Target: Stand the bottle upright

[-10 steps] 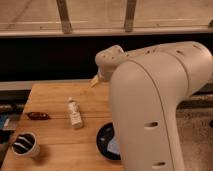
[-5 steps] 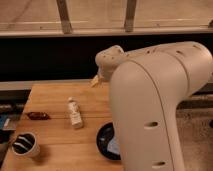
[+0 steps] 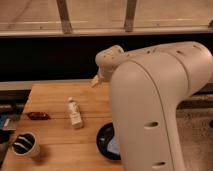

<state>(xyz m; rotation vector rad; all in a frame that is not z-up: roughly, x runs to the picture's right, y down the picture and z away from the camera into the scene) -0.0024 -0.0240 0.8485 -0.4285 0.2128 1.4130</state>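
The bottle (image 3: pixel 75 114) is small and pale with a white cap, and it lies on its side on the wooden table (image 3: pixel 55 97), cap pointing toward the far edge. My gripper (image 3: pixel 95 80) shows as a pale tip at the end of the big white arm (image 3: pixel 155 100). It hangs above the table's far edge, up and to the right of the bottle and well apart from it. It is open and holds nothing.
A white cup (image 3: pixel 26 144) with a dark inside stands at the table's front left corner. A small dark red packet (image 3: pixel 38 115) lies left of the bottle. A dark round dish (image 3: pixel 108 141) sits at the front right, partly hidden by the arm.
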